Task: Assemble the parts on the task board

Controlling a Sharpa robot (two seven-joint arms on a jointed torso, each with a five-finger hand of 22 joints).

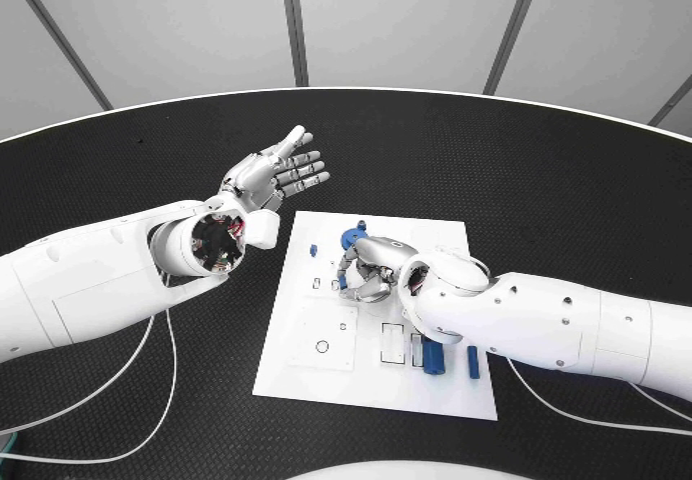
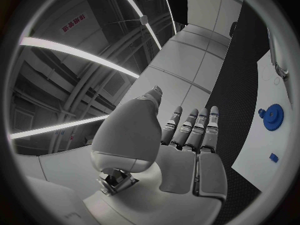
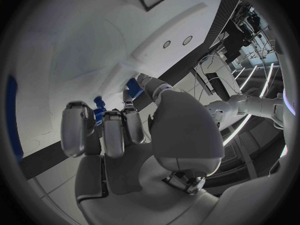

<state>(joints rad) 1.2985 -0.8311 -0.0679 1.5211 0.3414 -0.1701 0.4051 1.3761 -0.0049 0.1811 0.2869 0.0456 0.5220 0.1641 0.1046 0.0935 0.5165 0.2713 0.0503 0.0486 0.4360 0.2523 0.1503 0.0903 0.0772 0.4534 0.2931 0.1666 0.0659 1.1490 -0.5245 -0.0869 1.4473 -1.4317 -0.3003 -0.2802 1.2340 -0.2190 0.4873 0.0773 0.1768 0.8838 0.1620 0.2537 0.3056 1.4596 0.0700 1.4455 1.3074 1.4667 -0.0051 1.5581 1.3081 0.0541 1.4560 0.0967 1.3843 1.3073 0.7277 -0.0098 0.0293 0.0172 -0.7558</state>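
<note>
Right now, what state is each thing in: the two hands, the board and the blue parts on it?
left hand: raised off the board, fingers straight and apart, holding nothing.
right hand: held over the task board, fingers curled at a small blue part; grip unclear.
task board: flat on the table.
blue gear: on the board.
blue pins: lying at the board's near edge.

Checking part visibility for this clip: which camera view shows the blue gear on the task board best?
The left wrist view: the blue gear lies unobstructed on the task board, teeth visible. In the head view the right hand partly covers it. The right wrist view shows blue bits behind the fingers; I cannot tell whether they are the gear.
</note>
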